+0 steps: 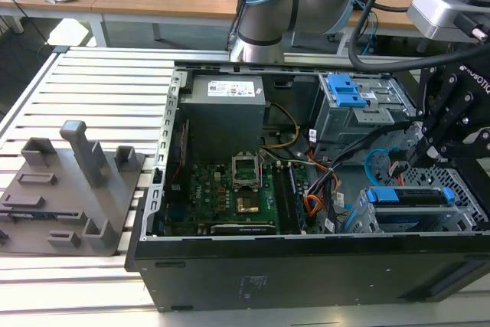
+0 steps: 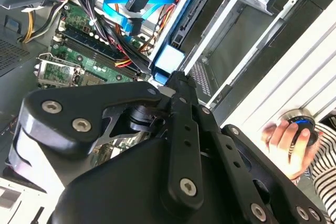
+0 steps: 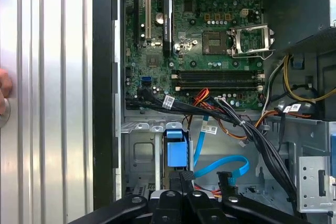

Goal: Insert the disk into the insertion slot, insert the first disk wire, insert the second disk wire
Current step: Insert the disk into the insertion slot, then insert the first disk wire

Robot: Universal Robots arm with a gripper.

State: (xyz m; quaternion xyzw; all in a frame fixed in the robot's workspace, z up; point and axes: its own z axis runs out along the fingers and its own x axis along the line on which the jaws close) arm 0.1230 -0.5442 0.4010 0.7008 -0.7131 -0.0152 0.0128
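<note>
Gripper (image 3: pixel 182 176), fingers closed together and empty, at the disk (image 3: pixel 176 156) in the insertion slot (image 3: pixel 137 156); advise a square push, clear of the blue cable (image 3: pixel 198 150).

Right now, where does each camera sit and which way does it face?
Exterior view: off the arm, looking down into the open computer case; arm, gripper show.
First wrist view: on the arm, looking past the gripper at motherboard and disk.
Second wrist view: on the arm, looking along the gripper toward the disk.
All share the gripper and disk.
</note>
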